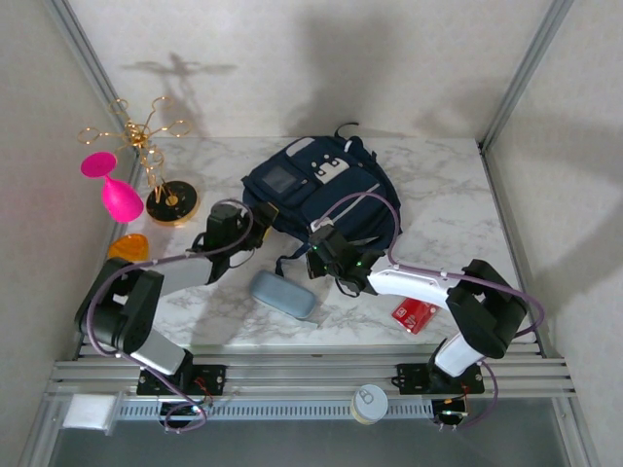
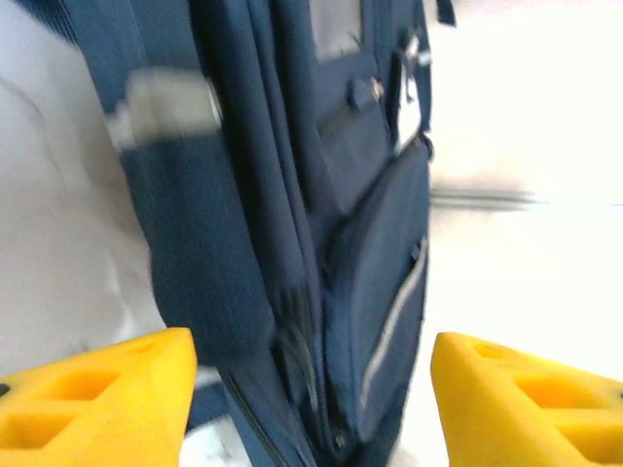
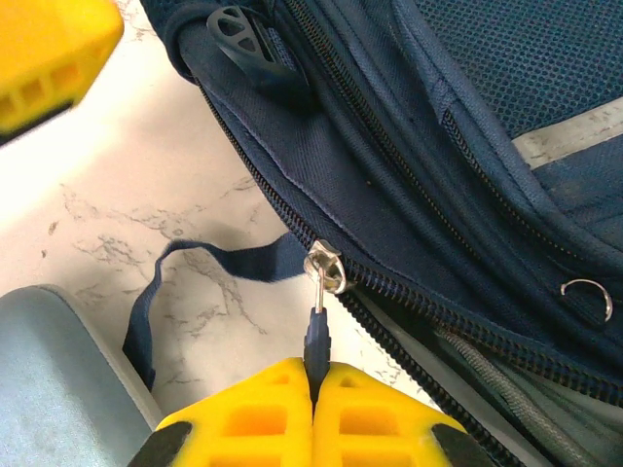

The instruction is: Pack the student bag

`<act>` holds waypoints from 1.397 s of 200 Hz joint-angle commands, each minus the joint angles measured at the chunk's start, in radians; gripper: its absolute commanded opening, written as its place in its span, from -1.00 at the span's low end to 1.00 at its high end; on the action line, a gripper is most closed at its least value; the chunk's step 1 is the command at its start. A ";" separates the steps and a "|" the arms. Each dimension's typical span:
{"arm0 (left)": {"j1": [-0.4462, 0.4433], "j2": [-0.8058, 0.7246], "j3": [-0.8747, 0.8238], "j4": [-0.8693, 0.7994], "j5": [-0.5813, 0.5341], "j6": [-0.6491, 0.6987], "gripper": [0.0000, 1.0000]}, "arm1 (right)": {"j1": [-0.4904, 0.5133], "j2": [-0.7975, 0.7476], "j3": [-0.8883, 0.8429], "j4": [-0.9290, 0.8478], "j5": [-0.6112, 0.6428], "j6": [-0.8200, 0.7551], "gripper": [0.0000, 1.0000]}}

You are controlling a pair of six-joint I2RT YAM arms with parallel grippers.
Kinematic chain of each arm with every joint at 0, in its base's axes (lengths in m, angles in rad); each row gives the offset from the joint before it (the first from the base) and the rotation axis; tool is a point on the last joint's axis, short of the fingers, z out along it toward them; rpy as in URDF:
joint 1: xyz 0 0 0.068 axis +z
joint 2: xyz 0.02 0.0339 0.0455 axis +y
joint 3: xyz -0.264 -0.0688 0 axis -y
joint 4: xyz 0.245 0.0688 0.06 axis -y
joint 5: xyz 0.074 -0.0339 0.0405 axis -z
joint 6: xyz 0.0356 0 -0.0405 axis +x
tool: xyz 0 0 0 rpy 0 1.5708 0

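Item: large navy-blue fabric student bag (image 1: 321, 190) (image 2: 321, 243) (image 3: 438, 146), lying on the white marble tabletop (image 1: 438, 195) midway along its far edge, front pocket facing up
Right gripper (image 1: 326, 255) (image 3: 313, 375): yellow jaws pressing together, pinching the dark zipper pull tab (image 3: 316, 331) hanging from the silver slider (image 3: 324, 265) on the bag's near side
Left gripper (image 1: 255, 219) (image 2: 311, 389): yellow jaws standing spread, the bag's side lying between them, apparently not touching it
Step in hand, judged: running the main zip open for packing
Doing it well: drawing the tab along the line of the teeth, not lifting away from them; closing the left jaws on fabric beside the zip so the bag is not sliding along; steering clear of the loose navy webbing strap (image 3: 195, 268) trailing just beside the slider
Waiting nearby: grey-blue oval case (image 1: 282, 294) by the near edge; small red packet (image 1: 416, 314) toward the near right corner
Hard to make out: left wrist view blurring; zip track running out of frame; compartment contents lying hidden
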 commanded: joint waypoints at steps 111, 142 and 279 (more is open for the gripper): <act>-0.243 0.214 -0.007 0.395 -0.145 -0.410 -0.35 | 0.014 -0.009 0.023 0.035 -0.024 0.005 -1.00; -0.213 0.179 -0.043 0.365 -0.221 -0.362 -0.90 | 0.013 -0.025 0.028 -0.042 0.003 0.010 -1.00; 0.095 -0.001 0.099 -0.073 0.029 0.055 -0.29 | -0.029 -0.108 0.028 -0.137 -0.100 0.034 -1.00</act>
